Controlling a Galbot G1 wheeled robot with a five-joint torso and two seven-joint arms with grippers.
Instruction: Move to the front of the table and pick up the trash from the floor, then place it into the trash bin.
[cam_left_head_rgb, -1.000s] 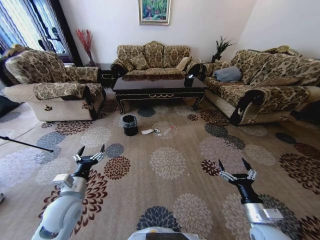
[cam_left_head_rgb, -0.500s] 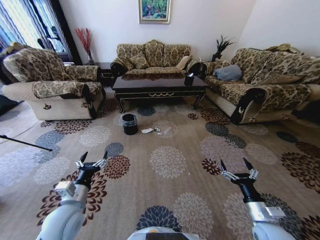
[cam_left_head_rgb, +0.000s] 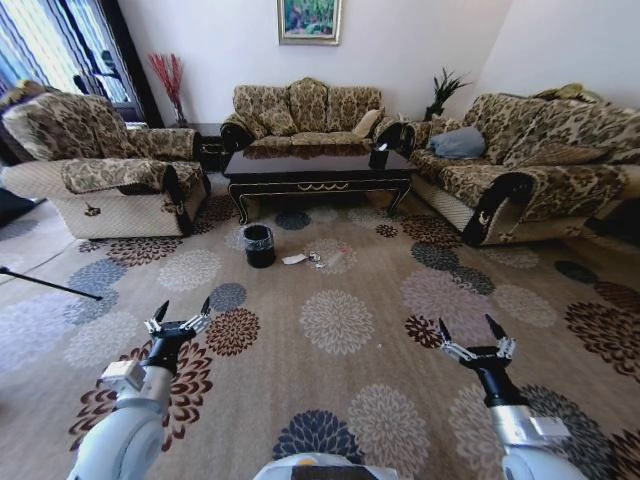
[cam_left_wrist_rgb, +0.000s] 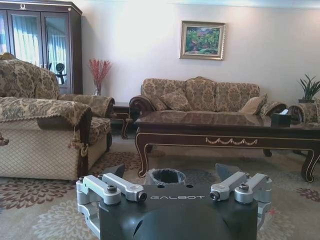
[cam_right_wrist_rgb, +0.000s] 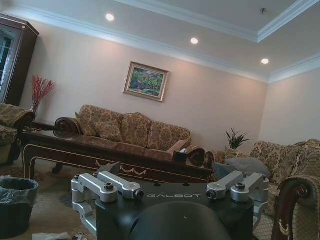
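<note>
Trash (cam_left_head_rgb: 312, 260) on the floor (cam_left_head_rgb: 340, 330), far ahead, just right of the trash bin (cam_left_head_rgb: 259, 246). Nearest, left gripper (cam_left_head_rgb: 180, 312) and right gripper (cam_left_head_rgb: 468, 333), both held low above carpet, fingers spread, holding nothing. Beyond the litter, coffee table (cam_left_head_rgb: 318, 166); farthest, sofa (cam_left_head_rgb: 305, 112).

Trash (cam_left_head_rgb: 312, 260) on floor (cam_left_head_rgb: 340, 330) beside black bin (cam_left_head_rgb: 259, 246) (before table (cam_left_head_rgb: 318, 168))

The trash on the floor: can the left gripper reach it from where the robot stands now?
Probably not. The trash lies far ahead on the floor, beside the trash bin before the table. The left gripper hovers open near the robot; nothing blocks the way, only open carpet between.
</note>
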